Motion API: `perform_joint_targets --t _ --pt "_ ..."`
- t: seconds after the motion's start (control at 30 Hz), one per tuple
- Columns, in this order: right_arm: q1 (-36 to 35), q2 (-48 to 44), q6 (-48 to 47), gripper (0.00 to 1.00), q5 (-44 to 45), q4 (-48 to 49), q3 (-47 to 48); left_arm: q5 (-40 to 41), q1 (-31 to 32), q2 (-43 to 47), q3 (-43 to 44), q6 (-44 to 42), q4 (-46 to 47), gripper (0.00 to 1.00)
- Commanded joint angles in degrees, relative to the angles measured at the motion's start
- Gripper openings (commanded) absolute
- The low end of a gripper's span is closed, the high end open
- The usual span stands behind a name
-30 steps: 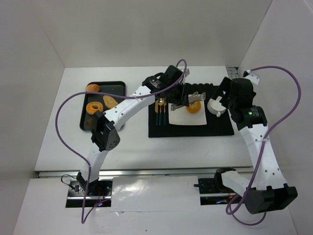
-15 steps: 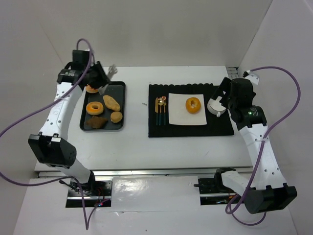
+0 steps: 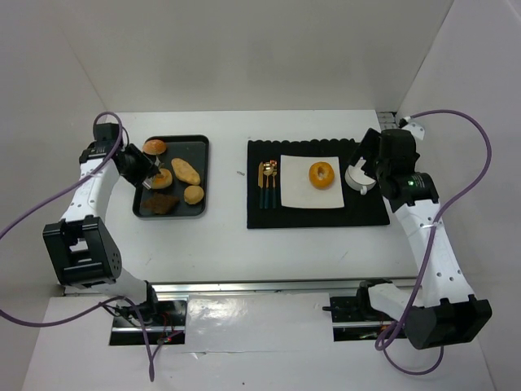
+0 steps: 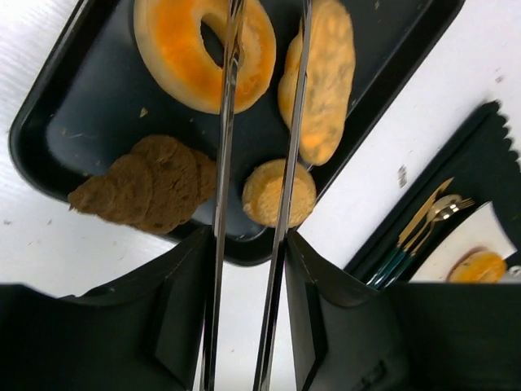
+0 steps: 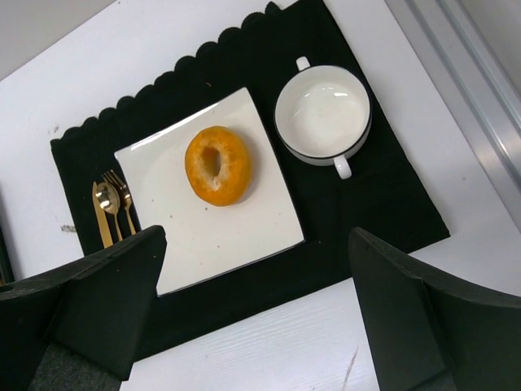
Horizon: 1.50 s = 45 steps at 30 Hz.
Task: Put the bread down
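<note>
A ring-shaped bread (image 3: pixel 322 175) lies on the white square plate (image 3: pixel 301 194) on the black placemat; it also shows in the right wrist view (image 5: pixel 217 164). My left gripper (image 3: pixel 134 163) (image 4: pixel 248 244) is shut on metal tongs (image 4: pixel 224 163). The tong blades reach over the black tray (image 3: pixel 199 147) and straddle one side of a second ring bread (image 3: pixel 160 177) (image 4: pixel 183 49); I cannot tell if they touch it. My right gripper (image 3: pixel 370 159) (image 5: pixel 256 244) is open and empty, held above the placemat's right side.
The tray (image 4: pixel 49 122) also holds a small bun (image 3: pixel 155 147), an oblong loaf (image 4: pixel 321 81), a round roll (image 4: pixel 279 191) and a brown pastry (image 4: pixel 146 183). Gold cutlery (image 3: pixel 267 183) lies left of the plate. A white handled bowl (image 5: pixel 322 116) stands right of it.
My left arm has left the plate, where the ring bread stays, and swung back to the tray; the tongs now lie over the tray's ring bread. The right arm shifted slightly.
</note>
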<state>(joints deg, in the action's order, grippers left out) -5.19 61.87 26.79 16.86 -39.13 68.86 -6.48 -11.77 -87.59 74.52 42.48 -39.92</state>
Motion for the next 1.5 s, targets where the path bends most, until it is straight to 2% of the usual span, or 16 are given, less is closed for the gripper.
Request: perform_joint_targets --t 0.0,0.37,0.5,1.03,1.17,1.3,1.33,1.47 --pt "0.44 0.71 0.81 1.0 -0.51 3.28 0.22 -2.31 -1.15 0.41 0.19 4.02 8.89 0.52" --pt "0.44 2.47 0.81 1.0 0.1 3.28 0.74 -2.31 -4.05 -4.86 3.78 4.54 11.45 0.53" --pt "0.44 4.22 0.81 1.0 -0.43 3.8 1.36 -4.32 -4.67 -7.68 4.4 4.54 12.58 0.61" --pt "0.44 6.86 0.81 1.0 -2.01 4.86 1.89 -7.14 -5.19 -11.29 4.93 4.54 17.06 0.6" --pt "0.44 6.86 0.81 1.0 -2.54 5.91 0.66 -7.14 -5.19 -12.43 6.07 4.02 16.99 0.52" --pt "0.44 7.39 0.81 1.0 -3.68 5.91 0.66 -6.62 -5.19 -11.81 6.07 3.49 16.37 0.37" --pt "0.44 7.39 1.33 1.0 -3.68 5.91 0.66 -6.62 -5.19 -10.77 6.07 3.49 16.37 0.29" --pt "0.44 7.39 1.34 1.0 -3.68 5.91 0.66 -6.62 -4.06 -6.99 6.07 2.44 15.22 0.21"
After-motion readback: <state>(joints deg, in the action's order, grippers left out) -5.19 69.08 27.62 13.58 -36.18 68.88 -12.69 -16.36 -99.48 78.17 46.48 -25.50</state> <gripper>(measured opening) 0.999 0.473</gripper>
